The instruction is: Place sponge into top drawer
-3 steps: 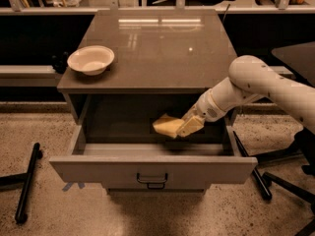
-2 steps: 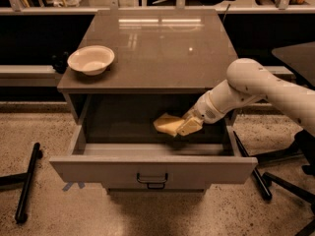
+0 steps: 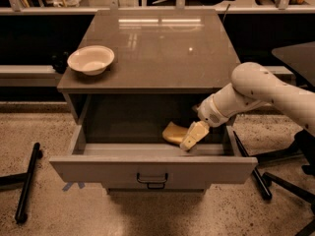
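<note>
The tool (image 3: 191, 137) is inside the open drawer (image 3: 98, 170), against the sponge (image 3: 172, 132). Its grip is open. Step in hand: deposit. The next move likely requires a clear withdrawal.

The pale yellow soft sponge block (image 3: 174, 133) lies inside the open, wide grey top drawer (image 3: 152, 169), right of centre, with the gripper (image 3: 193, 136) against its right end.

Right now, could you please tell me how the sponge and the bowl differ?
The sponge is a pale yellow block; the bowl is round and cream. The sponge is inside the open top drawer; the bowl stands upright on the cabinet top. The gripper is in the drawer right beside the sponge, far from the bowl. Both are pale.
</note>
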Robot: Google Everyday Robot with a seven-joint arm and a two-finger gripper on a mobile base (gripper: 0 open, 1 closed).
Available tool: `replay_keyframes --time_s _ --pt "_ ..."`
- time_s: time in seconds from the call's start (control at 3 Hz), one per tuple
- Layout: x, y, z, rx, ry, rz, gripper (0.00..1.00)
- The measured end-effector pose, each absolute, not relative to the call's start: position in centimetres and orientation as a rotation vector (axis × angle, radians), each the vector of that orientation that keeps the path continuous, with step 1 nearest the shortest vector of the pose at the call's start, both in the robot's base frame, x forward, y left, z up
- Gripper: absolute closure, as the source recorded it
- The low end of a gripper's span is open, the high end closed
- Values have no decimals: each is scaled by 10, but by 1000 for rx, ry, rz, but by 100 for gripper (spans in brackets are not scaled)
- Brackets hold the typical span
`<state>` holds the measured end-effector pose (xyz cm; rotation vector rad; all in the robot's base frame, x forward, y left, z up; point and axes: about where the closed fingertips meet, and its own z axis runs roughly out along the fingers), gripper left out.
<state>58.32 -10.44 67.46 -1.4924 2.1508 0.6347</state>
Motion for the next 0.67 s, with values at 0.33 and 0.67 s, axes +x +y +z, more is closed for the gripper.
replay_keyframes --time_s 0.33,0.67 --pt "573 -114 694 -1454 2076 696 0" --pt "552 -124 723 -1416 1984 747 0"
